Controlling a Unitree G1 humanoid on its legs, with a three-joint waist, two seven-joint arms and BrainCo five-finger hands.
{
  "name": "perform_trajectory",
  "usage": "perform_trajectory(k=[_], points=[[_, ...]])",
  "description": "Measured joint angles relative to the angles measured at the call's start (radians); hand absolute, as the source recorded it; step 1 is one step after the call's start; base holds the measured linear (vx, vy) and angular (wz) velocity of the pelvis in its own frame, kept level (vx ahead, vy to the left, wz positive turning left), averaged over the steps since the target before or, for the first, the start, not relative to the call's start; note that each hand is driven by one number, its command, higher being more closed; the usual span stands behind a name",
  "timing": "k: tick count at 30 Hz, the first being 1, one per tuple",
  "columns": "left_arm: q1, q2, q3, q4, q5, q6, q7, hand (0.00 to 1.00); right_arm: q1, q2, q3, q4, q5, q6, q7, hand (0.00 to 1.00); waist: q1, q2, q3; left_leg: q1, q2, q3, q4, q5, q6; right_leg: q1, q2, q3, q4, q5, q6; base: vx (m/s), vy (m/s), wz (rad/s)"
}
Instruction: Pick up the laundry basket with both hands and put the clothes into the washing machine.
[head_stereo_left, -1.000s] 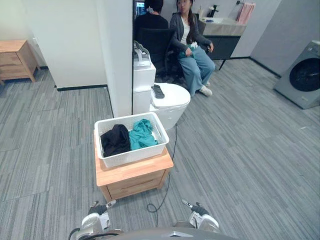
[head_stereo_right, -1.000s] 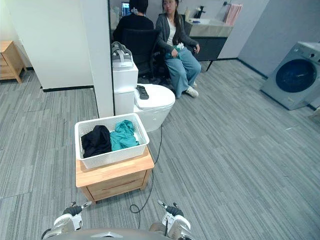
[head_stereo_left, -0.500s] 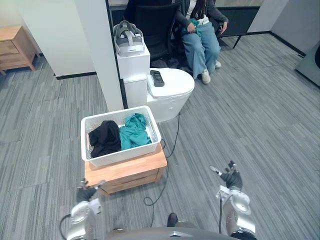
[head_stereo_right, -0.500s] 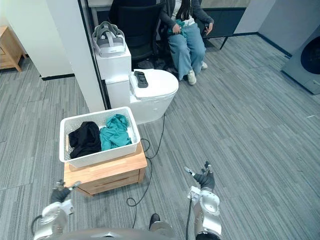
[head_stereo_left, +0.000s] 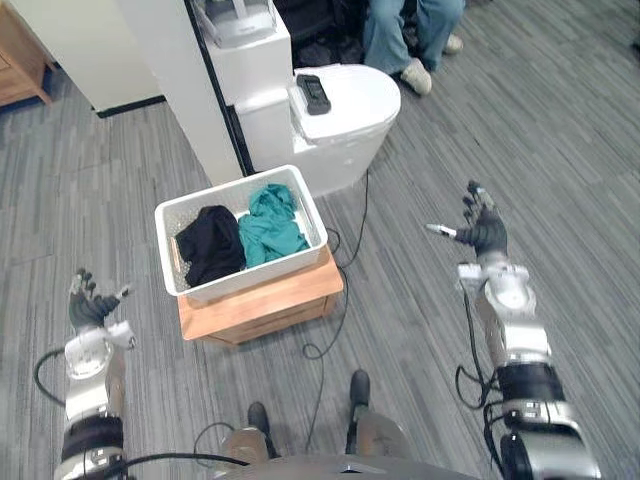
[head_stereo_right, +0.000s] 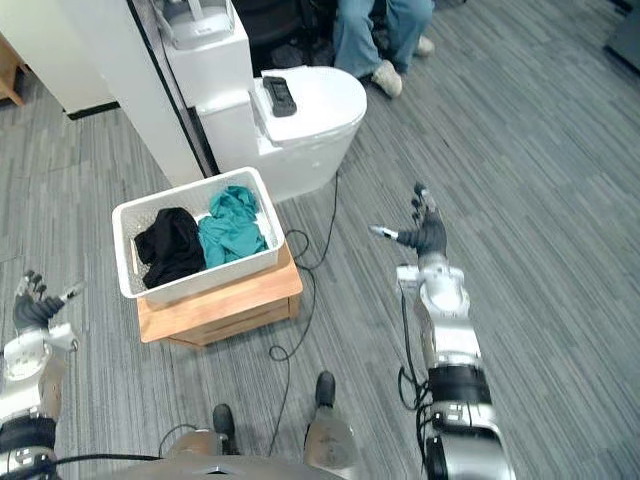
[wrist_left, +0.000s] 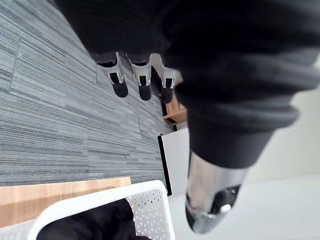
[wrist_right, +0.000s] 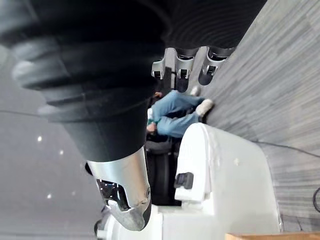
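A white laundry basket (head_stereo_left: 172, 215) sits on a low wooden cabinet (head_stereo_left: 270, 298). Inside it lie a black garment (head_stereo_left: 210, 245) and a teal garment (head_stereo_left: 268, 222). My left hand (head_stereo_left: 88, 300) hangs open to the left of the cabinet, well apart from the basket; the basket rim (wrist_left: 100, 197) and the black garment (wrist_left: 87, 222) show past its thumb. My right hand (head_stereo_left: 482, 226) is raised open over the floor, far to the right of the basket. Neither hand holds anything.
A white rounded unit (head_stereo_left: 345, 105) with a black remote (head_stereo_left: 314, 92) on top stands just behind the basket, beside a white pillar (head_stereo_left: 170, 60). A black cable (head_stereo_left: 345, 270) runs across the grey floor by the cabinet. A seated person's legs (head_stereo_left: 410, 25) are at the back.
The camera has tilted down, so the whole scene shifted. Both arms have risen and spread outward, the right hand much higher and farther forward. The basket has not moved.
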Motion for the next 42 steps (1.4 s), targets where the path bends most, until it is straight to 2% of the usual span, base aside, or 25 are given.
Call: perform_trajectory(k=[5, 12, 16, 23, 30, 35, 42], points=[[-0.178, 0.103, -0.057, 0.13, -0.005, 0.001, 0.013, 0.0, -0.222, -0.087, 0.1, 0.156, 0.08, 0.022, -0.002, 0.0, 0.001, -0.004, 0.087, -0.084, 0.007, 0.001, 0.065, -0.002, 0.0, -0.061, 0.0, 0.011, 0.002, 0.035, -0.01, -0.11, -0.029, -0.04], [-0.397, 0.171, -0.096, 0.292, -0.049, 0.002, 0.038, 0.0, -0.502, -0.094, 0.176, 0.382, 0.109, 0.053, -0.01, 0.0, 0.011, 0.0, 0.188, -0.221, 0.042, 0.0, 0.209, -0.039, -0.004, -0.143, 0.018, 0.028, 0.007, 0.074, -0.02, -0.11, 0.001, -0.07], [-0.498, 0.185, -0.097, 0.341, -0.066, 0.002, 0.055, 0.0, -0.574, -0.091, 0.176, 0.426, 0.107, 0.06, -0.032, 0.0, 0.02, 0.001, 0.231, -0.268, 0.05, -0.001, 0.243, -0.043, -0.001, -0.176, 0.02, 0.033, 0.007, 0.09, -0.025, -0.09, 0.006, -0.03], [-0.601, 0.185, -0.117, 0.421, -0.102, 0.005, 0.106, 0.0, -0.641, -0.04, 0.158, 0.519, 0.109, 0.059, -0.082, 0.0, 0.022, 0.003, 0.235, -0.323, 0.051, -0.009, 0.254, -0.038, -0.001, -0.224, 0.019, 0.031, 0.017, 0.097, -0.027, -0.05, 0.006, 0.02], [-0.72, 0.155, -0.13, 0.441, -0.142, 0.026, 0.147, 0.0, -0.715, 0.045, 0.114, 0.602, 0.109, 0.057, -0.096, 0.0, 0.028, 0.003, 0.242, -0.334, 0.022, -0.025, 0.146, 0.037, -0.007, -0.274, 0.001, 0.009, 0.029, 0.094, -0.031, 0.0, -0.011, 0.15], [-0.755, 0.104, -0.127, 0.448, -0.184, 0.048, 0.154, 0.0, -0.728, 0.08, 0.109, 0.619, 0.106, 0.058, -0.097, 0.0, 0.03, 0.003, 0.242, -0.33, 0.024, -0.025, 0.107, 0.061, -0.011, -0.283, 0.003, 0.01, 0.029, 0.093, -0.032, 0.02, -0.014, 0.05], [-0.799, 0.075, -0.091, 0.466, -0.243, 0.05, 0.213, 0.0, -0.757, 0.131, 0.137, 0.617, 0.064, 0.06, -0.12, 0.0, 0.031, 0.002, 0.243, -0.316, 0.023, -0.007, 0.04, 0.103, -0.022, -0.313, 0.004, 0.024, 0.047, 0.092, -0.032, -0.01, -0.021, -0.01]])
